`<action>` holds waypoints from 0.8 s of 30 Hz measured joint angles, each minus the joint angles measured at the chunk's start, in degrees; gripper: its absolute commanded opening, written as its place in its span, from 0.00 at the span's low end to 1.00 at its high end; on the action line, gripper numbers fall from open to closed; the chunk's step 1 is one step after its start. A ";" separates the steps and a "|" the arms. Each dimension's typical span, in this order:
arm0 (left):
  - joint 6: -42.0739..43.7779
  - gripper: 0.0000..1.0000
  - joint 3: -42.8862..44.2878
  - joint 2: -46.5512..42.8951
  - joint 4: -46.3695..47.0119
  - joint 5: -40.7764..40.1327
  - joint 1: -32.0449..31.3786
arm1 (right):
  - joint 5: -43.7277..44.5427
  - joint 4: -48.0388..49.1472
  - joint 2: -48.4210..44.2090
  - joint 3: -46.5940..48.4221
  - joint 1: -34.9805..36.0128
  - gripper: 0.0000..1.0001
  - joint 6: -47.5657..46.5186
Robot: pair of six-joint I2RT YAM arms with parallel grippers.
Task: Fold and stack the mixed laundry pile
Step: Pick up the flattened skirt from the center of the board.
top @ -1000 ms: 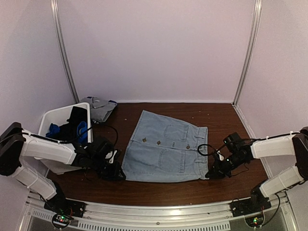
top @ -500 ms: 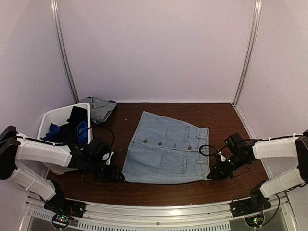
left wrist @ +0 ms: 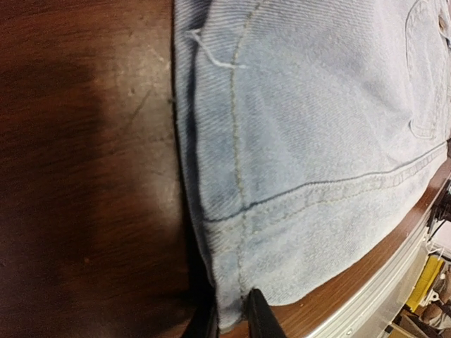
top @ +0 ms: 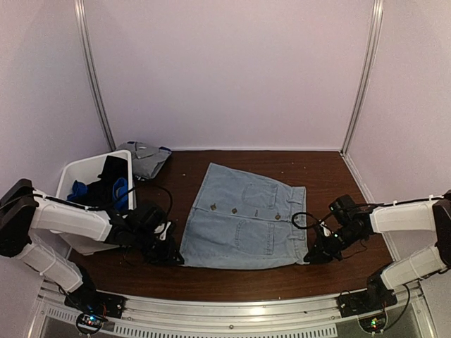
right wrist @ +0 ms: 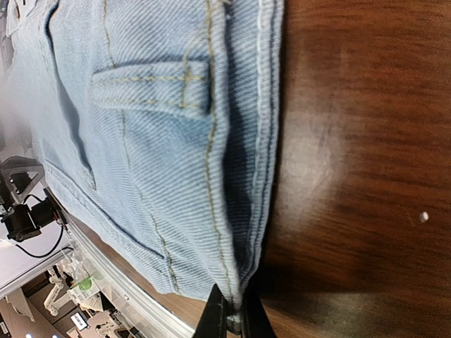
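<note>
A faded light-blue denim skirt [top: 243, 224] lies spread flat on the brown table. My left gripper [top: 174, 257] is shut on its near left hem corner [left wrist: 232, 310]. My right gripper [top: 311, 255] is shut on its near right waistband corner [right wrist: 236, 313]. The denim fills both wrist views, the left [left wrist: 310, 141] and the right [right wrist: 155, 127]. Black cloth [top: 109, 176] and royal-blue fabric [top: 120, 191] lie in the white bin [top: 76, 169]. A pale grey-blue piece [top: 144, 156] lies behind the bin.
The white bin stands at the table's left side, close to my left arm. A metal rail [top: 232, 310] runs along the table's near edge. Two upright poles [top: 95, 77] stand at the back corners.
Both grippers stay at the skirt's near corners. The left gripper shifted slightly right and the near edge of the skirt looks a little straighter.
</note>
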 measured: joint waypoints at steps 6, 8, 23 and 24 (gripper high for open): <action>0.26 0.00 -0.42 -0.44 -1.03 -0.02 -0.04 | 0.11 -1.16 -0.74 0.00 0.00 0.00 -0.42; 0.44 0.00 -0.44 -1.42 -2.19 -0.07 -0.15 | 0.09 -2.47 -2.16 0.00 0.02 0.00 -0.57; 4.17 0.00 14.16 -18.67 -22.86 -0.50 -0.72 | -3.80 -16.39 -23.50 4.90 0.02 0.00 7.43; 4.96 0.00 16.55 -17.20 -23.76 -0.79 -0.63 | -3.78 -16.52 -22.53 5.97 0.00 0.00 7.63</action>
